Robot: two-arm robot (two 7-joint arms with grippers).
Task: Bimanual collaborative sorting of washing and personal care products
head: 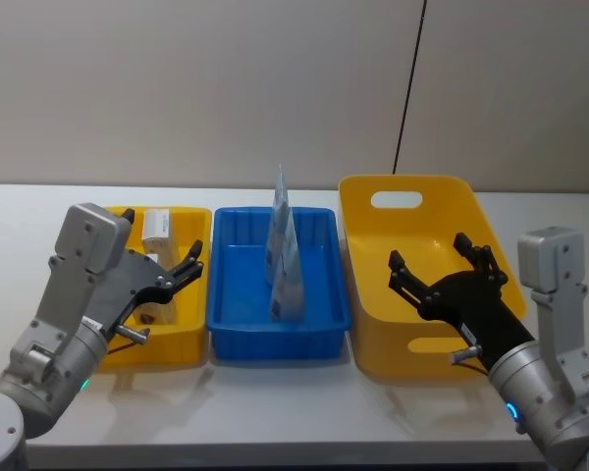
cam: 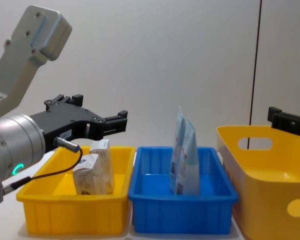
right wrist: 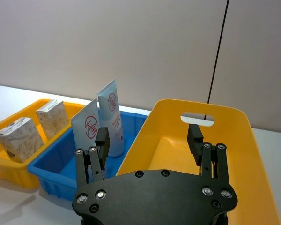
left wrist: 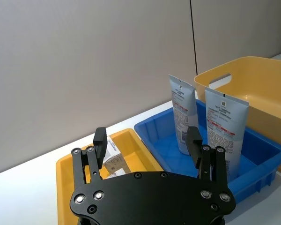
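Note:
Two whitish cartons (head: 158, 226) (right wrist: 17, 138) with leaf print sit in the small yellow tray (head: 167, 345) on the left. Two pale-blue-and-white tubes (head: 285, 257) (left wrist: 223, 126) stand upright in the blue tray (head: 275, 343) in the middle. My left gripper (head: 163, 245) (cam: 92, 111) hovers open over the small yellow tray, above the cartons (cam: 94, 170), and holds nothing. On the other side my right gripper (head: 432, 257) (right wrist: 148, 138) is open and empty over the large yellow bin (head: 365, 294).
The large yellow bin (right wrist: 253, 154) has handle cut-outs and nothing shows inside it. All three containers stand side by side on a white table (head: 275, 412), close to a plain wall. A dark seam (head: 407, 88) runs down the wall behind the bin.

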